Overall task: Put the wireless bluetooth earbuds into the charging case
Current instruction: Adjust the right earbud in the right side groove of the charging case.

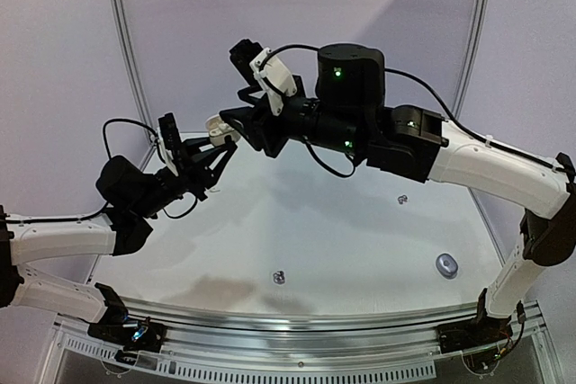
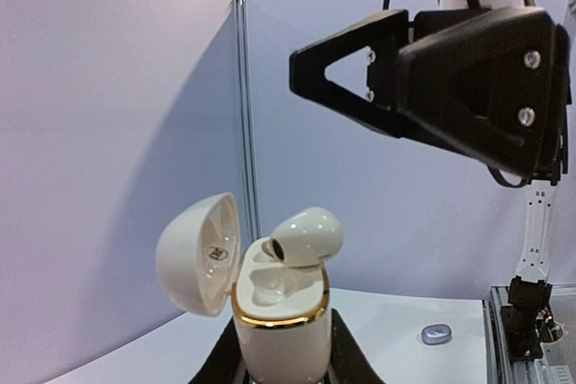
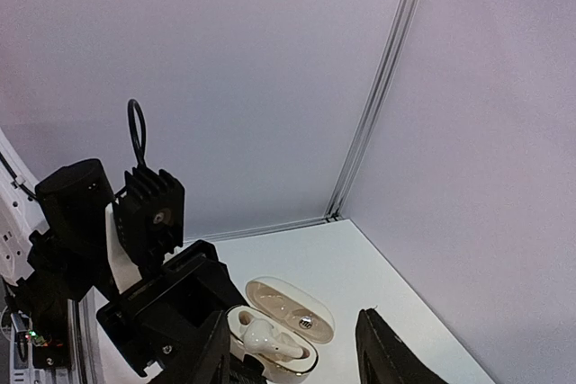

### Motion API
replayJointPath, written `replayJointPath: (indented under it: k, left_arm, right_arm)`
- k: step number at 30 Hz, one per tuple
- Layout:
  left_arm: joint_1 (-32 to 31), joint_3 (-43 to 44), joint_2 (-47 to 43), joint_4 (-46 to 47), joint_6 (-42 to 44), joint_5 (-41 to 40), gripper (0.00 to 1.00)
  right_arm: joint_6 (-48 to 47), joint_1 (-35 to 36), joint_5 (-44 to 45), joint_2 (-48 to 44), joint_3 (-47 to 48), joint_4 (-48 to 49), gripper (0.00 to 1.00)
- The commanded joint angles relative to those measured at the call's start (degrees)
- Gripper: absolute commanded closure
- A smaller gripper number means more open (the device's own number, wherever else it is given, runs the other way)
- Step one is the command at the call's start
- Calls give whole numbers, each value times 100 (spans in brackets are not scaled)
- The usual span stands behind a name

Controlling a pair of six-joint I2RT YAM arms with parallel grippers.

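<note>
My left gripper [image 1: 219,143] is shut on the white charging case [image 2: 279,334], held upright in the air with its gold rim up and its lid [image 2: 200,254] swung open to the left. A glossy white earbud [image 2: 304,236] rests part-way in one socket, its rounded end sticking out above the rim. The other socket shows empty. In the right wrist view the case [image 3: 297,368] and earbud [image 3: 265,337] lie just below my right gripper [image 3: 290,330], whose jaws stand apart and hold nothing. From above, the right gripper [image 1: 239,120] hovers close over the case [image 1: 221,127].
Two small dark silvery metal fittings sit on the white table [image 1: 342,240]. A grey-blue rounded object [image 1: 446,265] sits near the right arm's side, also seen as a grey-blue object [image 2: 437,334]. Walls meet in a corner post [image 3: 378,87] behind.
</note>
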Motion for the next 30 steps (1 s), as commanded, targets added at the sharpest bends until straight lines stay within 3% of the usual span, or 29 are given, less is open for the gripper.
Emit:
replayJointPath:
  k: [1, 14, 25, 30]
  left_arm:
    - [29, 135, -123, -188, 80, -69, 100]
    - [42, 149, -139, -215, 91, -32, 100]
    - [59, 172, -133, -215, 85, 3, 100]
    - [56, 179, -124, -194, 75, 36, 100]
  right_arm:
    - [162, -3, 88, 123, 257, -268, 52]
    - [24, -2, -60, 554, 526, -474, 54]
    - [32, -12, 85, 598, 526, -425, 70]
    - [34, -23, 124, 607, 540, -470, 73]
